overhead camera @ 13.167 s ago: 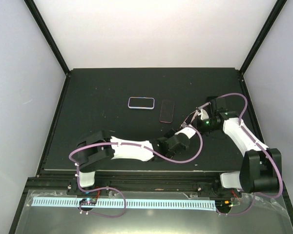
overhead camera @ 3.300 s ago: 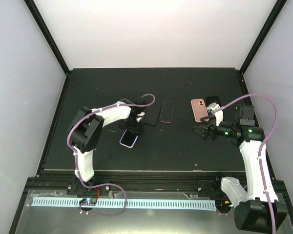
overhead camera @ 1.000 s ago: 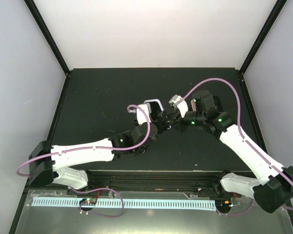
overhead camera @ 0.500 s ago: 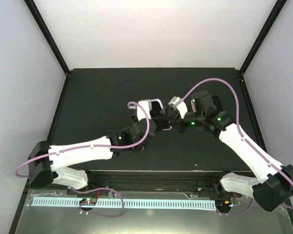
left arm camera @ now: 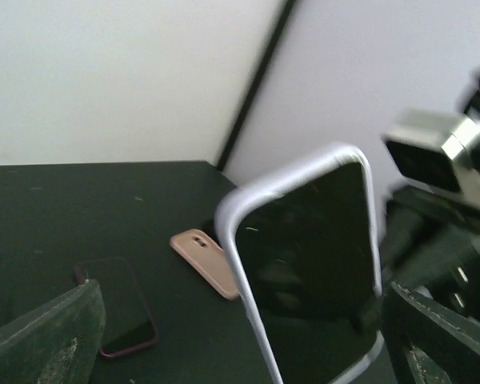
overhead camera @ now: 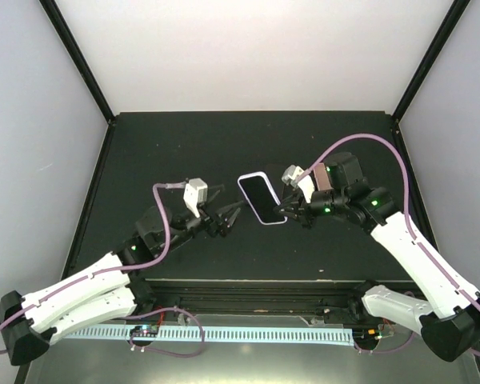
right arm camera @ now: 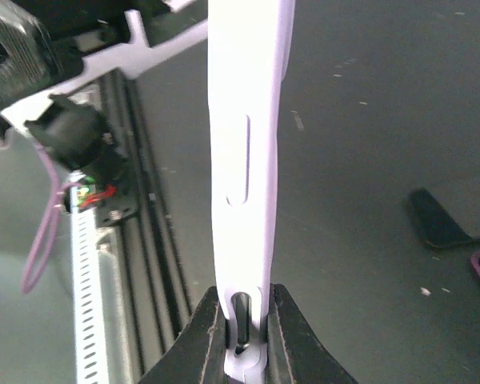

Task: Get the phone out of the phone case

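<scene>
Lavender-rimmed soft phone case (right arm camera: 242,160), the black-screened phone (overhead camera: 262,198) seated inside it, is pinched by the right gripper (right arm camera: 244,320) above the black table (overhead camera: 160,144) at the top view's centre, the left gripper (overhead camera: 228,218) is spread empty just left of it, and extraction is judged undone.

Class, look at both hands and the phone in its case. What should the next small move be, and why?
Probably move the open left hand across to the free end of the phone and close on the rim of the case. The right hand is shut on the opposite end, holding the phone up. The left hand is apart from it and holds nothing. The phone sits inside the case, so a second grip seems needed.
</scene>
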Robot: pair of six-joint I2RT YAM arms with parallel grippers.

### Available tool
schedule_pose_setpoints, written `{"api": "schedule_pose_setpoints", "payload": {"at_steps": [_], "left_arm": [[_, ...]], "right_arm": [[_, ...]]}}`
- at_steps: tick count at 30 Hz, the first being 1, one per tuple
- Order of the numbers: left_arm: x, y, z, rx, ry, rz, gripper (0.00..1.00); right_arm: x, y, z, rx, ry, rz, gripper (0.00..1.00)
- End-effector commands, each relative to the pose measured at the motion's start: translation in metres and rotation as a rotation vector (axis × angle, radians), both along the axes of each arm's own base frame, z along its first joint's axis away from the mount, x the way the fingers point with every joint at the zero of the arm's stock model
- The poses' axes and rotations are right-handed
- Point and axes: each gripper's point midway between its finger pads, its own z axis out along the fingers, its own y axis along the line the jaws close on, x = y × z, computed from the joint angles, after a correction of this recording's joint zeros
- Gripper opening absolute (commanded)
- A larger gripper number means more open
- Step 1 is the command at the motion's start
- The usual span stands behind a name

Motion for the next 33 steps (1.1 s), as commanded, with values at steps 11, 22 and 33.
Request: {"api": "schedule_pose_setpoints", "payload": {"at_steps": [11,22,33], "left_arm": [[-0.062,-0.034,0.032,-0.162,-0.139,-0.434,0.63],[-0.072,-0.041,0.04,-0.21,-0.153,-0.521,0.42],[-0.075,-0.048,0.039,-0.196,-0.141,-0.563,0.17]], "right_arm": [[-0.065,0.014,0.053,0.237,0.076,0.35,0.01],[-0.061,0.016,0.046,0.218,0.116,0.336,0.01],[-0.058,0.017,0.047,0.222,0.123,0.323,0.01]]}}
